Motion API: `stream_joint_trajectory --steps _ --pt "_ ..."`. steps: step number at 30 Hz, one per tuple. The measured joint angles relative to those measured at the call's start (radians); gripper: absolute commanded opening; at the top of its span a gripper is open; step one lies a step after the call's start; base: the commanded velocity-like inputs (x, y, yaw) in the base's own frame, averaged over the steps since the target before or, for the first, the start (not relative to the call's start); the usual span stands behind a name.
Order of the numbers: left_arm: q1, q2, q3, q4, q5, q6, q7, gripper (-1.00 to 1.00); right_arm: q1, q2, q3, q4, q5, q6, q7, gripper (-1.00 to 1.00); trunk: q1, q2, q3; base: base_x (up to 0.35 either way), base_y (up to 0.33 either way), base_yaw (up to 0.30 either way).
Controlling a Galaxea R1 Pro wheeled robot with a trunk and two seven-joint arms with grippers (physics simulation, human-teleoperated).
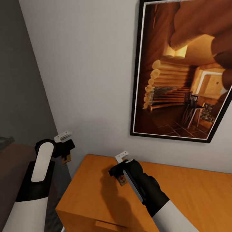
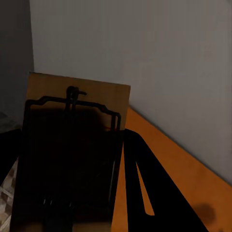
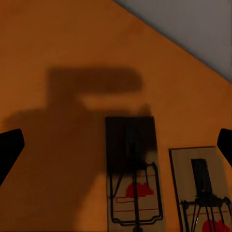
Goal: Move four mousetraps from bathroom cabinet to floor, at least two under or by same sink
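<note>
The orange-tan cabinet (image 1: 180,196) stands below me against the wall. My left gripper (image 1: 66,154) hangs off the cabinet's left side, shut on one mousetrap (image 2: 72,145), a tan board with a dark wire frame held between the black fingers (image 2: 145,183). My right gripper (image 1: 120,175) hovers open just above the cabinet top (image 3: 63,72). Two more mousetraps lie flat there side by side: one (image 3: 133,174) between the spread fingertips (image 3: 9,150), the other (image 3: 203,188) beside it. In the head view a mousetrap (image 1: 121,180) peeks out under the right gripper.
A large black-framed picture of a log cabin (image 1: 183,71) hangs on the pale wall behind the cabinet. A drawer handle (image 1: 106,225) shows on the cabinet front. A dark grey wall (image 1: 19,80) runs along the left. A sliver of patterned floor (image 2: 6,193) shows past the held trap.
</note>
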Motion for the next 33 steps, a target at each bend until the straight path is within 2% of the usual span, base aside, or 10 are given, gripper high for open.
stream_joint_trajectory --steps 2,6,8,20,33 --pt "0.0 0.0 0.0 0.0 0.0 0.0 0.0 -1.0 -0.001 0.001 0.006 0.022 0.0 -0.001 0.0 1.0 0.0 0.0 0.0 0.013 0.009 0.0" --pt "0.0 0.0 0.001 0.001 0.0 0.0 0.0 -1.0 -0.005 0.003 0.047 0.077 -0.002 -0.002 0.002 1.0 0.0 0.0 0.0 0.005 0.003 0.0" --pt "0.0 0.0 0.001 0.001 0.0 0.0 0.0 -1.0 -0.006 0.003 0.052 0.083 -0.001 -0.002 0.002 1.0 0.0 0.0 0.0 0.002 0.001 0.0" --pt "0.0 0.0 0.002 0.002 0.0 0.001 -0.001 -1.0 -0.008 0.006 0.059 0.091 -0.001 -0.002 0.002 1.0 0.0 0.0 0.0 0.004 0.001 0.0" --pt "0.0 0.0 0.002 0.001 -0.002 0.001 0.001 -1.0 -0.008 0.007 0.054 0.095 -0.006 -0.003 0.003 1.0 0.0 0.0 0.0 0.137 0.069 0.0"
